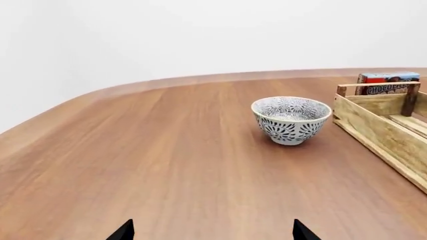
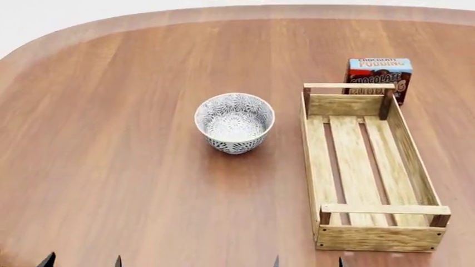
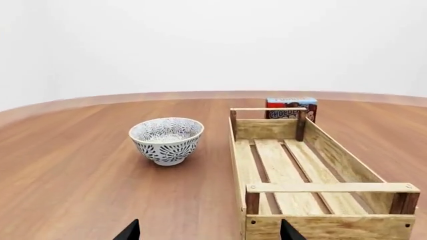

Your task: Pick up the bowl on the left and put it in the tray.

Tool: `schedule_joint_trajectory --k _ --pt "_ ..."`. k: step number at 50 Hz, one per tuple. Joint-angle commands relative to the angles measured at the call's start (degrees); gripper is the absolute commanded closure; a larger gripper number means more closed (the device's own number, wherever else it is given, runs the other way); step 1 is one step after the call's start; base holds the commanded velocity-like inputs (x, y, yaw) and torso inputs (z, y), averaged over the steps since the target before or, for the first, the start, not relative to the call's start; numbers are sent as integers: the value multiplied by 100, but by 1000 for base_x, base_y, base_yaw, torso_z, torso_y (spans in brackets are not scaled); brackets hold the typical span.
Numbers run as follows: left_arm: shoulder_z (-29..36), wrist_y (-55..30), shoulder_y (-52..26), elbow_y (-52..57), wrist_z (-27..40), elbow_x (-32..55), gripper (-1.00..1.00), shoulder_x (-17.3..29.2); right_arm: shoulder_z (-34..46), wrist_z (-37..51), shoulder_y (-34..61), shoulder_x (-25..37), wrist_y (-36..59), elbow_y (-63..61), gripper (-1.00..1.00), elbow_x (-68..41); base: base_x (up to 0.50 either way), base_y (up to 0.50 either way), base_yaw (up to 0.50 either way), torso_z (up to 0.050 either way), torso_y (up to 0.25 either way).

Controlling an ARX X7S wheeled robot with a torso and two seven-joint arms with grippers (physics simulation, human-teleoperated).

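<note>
Upright, bowl (image 2: 234, 122) mouth up, nothing inside; tray (image 2: 369, 167) long axis running away from robot, bare slats. Both grippers (image 2: 82, 261) (image 2: 308, 261) spread apart.

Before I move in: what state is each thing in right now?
bowl: upright, empty, on table, beside tray, apart from it.
tray: empty, flat on table.
pudding box: upright behind tray.
left gripper: open, holding nothing.
right gripper: open, holding nothing.
</note>
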State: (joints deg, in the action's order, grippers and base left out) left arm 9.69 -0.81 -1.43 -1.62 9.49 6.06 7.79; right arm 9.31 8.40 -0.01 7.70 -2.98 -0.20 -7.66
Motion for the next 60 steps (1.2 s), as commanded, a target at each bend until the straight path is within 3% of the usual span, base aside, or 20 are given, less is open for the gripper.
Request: schedule_joint_trajectory --k 1,26,30,36,40,41,50,53,60 --pt "58 -23 9 34 49 41 -100 46 46 59 -7 48 -8 -31 -100 -48 500 0 0 0 0" --pt "138 -13 -29 3 135 147 -100 118 149 146 38 124 -18 27 -100 -135 500 0 0 0 0" --pt "138 -31 -50 -4 201 125 -100 122 155 245 113 131 248 37 -100 -121 438 0 0 0 0" --pt "186 -381 -141 325 366 -42 -100 210 44 462 361 194 1503 -469 -100 -379 0 0 0 0 0" --pt "61 -1519 -332 1157 311 350 -100 333 -33 658 557 358 2698 -1433 -100 -598 0 0 0 0 0" --pt "-101 -2134 -425 1810 232 778 -100 412 -169 703 683 458 3219 -2003 -100 -824 0 0 0 0 15" --pt "-781 -4640 -1359 3695 495 2298 -100 673 -881 977 1591 740 5617 -3690 -100 -2029 0 0 0 0 0" --pt "-976 -5161 -1609 4109 548 2733 -100 721 -1092 1119 1878 794 6126 -4107 -100 -2299 0 0 0 0 0" --pt "-1388 -5451 -1724 4190 385 3496 -100 625 -1342 1216 2165 847 6648 -4418 -100 -2644 0 0 0 26 0"
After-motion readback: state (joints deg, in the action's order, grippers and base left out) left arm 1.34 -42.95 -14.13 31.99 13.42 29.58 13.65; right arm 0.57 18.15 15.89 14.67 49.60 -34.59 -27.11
